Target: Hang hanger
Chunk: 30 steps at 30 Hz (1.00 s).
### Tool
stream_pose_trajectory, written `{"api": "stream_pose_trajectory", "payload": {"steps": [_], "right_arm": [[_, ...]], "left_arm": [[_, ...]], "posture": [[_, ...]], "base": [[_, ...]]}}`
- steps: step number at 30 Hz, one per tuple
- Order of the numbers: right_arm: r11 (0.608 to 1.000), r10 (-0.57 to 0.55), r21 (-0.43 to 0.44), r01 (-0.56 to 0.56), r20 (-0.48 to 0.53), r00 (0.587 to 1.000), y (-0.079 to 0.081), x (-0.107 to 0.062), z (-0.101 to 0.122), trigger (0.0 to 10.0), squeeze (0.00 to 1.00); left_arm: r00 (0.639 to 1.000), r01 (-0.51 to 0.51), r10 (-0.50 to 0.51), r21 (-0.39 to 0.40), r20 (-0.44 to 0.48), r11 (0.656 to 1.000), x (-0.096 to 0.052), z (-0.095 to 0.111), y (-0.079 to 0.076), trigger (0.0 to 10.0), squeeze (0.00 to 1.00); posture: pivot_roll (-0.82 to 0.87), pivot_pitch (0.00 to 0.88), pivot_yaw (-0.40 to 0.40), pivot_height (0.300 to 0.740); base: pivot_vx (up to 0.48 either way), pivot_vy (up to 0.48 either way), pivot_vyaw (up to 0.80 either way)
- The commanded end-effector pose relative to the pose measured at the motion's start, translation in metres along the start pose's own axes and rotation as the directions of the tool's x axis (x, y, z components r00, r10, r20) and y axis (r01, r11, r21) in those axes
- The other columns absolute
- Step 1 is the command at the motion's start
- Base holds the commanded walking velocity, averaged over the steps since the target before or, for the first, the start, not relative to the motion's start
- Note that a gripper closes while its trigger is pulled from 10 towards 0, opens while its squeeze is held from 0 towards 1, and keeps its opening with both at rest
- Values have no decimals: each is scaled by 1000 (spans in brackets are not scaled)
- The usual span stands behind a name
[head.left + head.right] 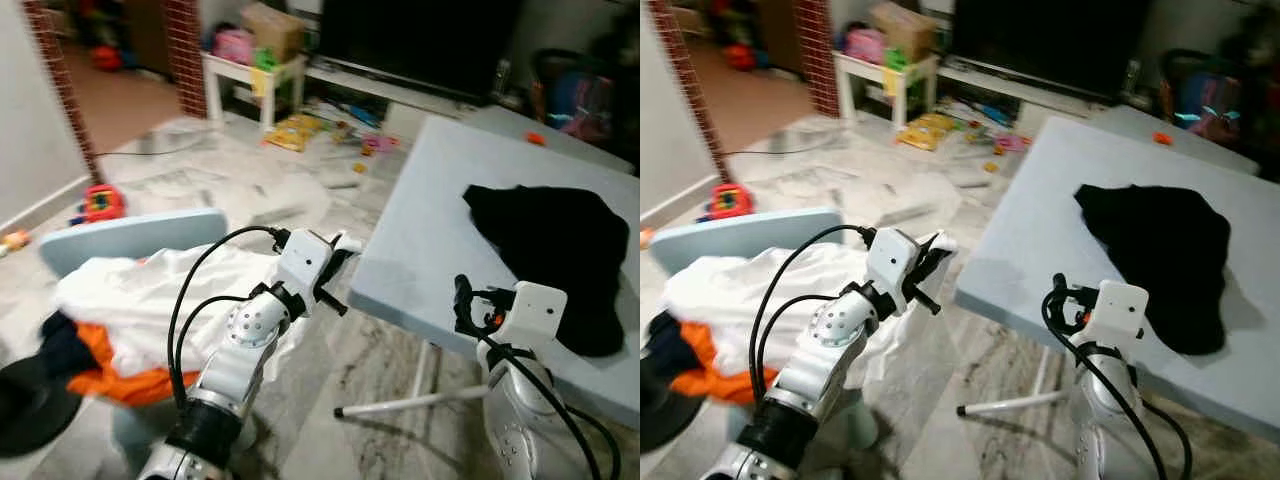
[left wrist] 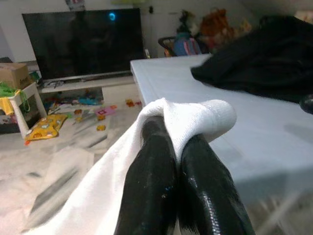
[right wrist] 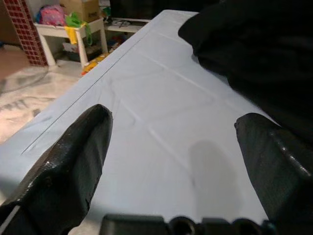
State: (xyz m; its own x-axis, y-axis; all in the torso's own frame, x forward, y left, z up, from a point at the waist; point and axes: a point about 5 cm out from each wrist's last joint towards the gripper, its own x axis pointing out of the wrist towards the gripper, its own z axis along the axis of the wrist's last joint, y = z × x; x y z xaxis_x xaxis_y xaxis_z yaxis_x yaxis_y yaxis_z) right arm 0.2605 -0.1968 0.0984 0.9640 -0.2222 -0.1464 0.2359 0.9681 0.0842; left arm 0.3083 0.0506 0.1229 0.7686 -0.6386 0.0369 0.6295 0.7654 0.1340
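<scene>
Left gripper (image 2: 178, 147) has its fingers clamped together on a fold of a white garment (image 1: 160, 290), pinched cloth draped over the fingertips, held up just off the near-left corner of the pale blue table (image 1: 440, 210). The rest of the white garment trails down to a pile of clothes (image 1: 90, 370) on a blue chair (image 1: 120, 238) at the robot's left. Right gripper (image 3: 176, 161) hovers low over the table's near edge, fingers wide apart, nothing between them. Black garment (image 1: 555, 250) lies bunched up on the table, just beyond the right gripper. Hanger: can't pick one out. Toys scattered on the marble floor (image 1: 250, 190) near the TV (image 1: 420, 40)
</scene>
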Motion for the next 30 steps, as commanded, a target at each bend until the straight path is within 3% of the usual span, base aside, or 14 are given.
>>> {"api": "stream_pose_trajectory", "payload": {"steps": [1, 18, 27, 30], "right_arm": [[1000, -12, -4, 12, 3, 1000, -3, 1, 1, 10000, 0], [999, -36, 0, 36, 14, 999, -4, 1, 0, 10000, 0], [1000, -31, 1, 31, 19, 999, -2, 2, 1, 10000, 0], [999, -37, 1, 37, 26, 999, -2, 2, 1, 10000, 0]], "left_arm": [[999, 22, -22, 17, 23, 1000, 5, 8, -3, 10000, 0], [999, 48, -48, 9, 24, 999, 6, 7, -9, 10000, 0], [997, 64, -65, 15, 29, 998, 6, 7, -11, 10000, 0], [987, 146, -149, 43, 64, 988, 6, 12, -22, 10000, 0]], "posture": [[41, 0, -102, 740], [34, 0, -95, 740], [34, 0, -95, 740], [31, 0, -94, 740]], "base": [[-266, 0, 0], [-256, 0, 0], [0, 0, 0], [0, 0, 0]]}}
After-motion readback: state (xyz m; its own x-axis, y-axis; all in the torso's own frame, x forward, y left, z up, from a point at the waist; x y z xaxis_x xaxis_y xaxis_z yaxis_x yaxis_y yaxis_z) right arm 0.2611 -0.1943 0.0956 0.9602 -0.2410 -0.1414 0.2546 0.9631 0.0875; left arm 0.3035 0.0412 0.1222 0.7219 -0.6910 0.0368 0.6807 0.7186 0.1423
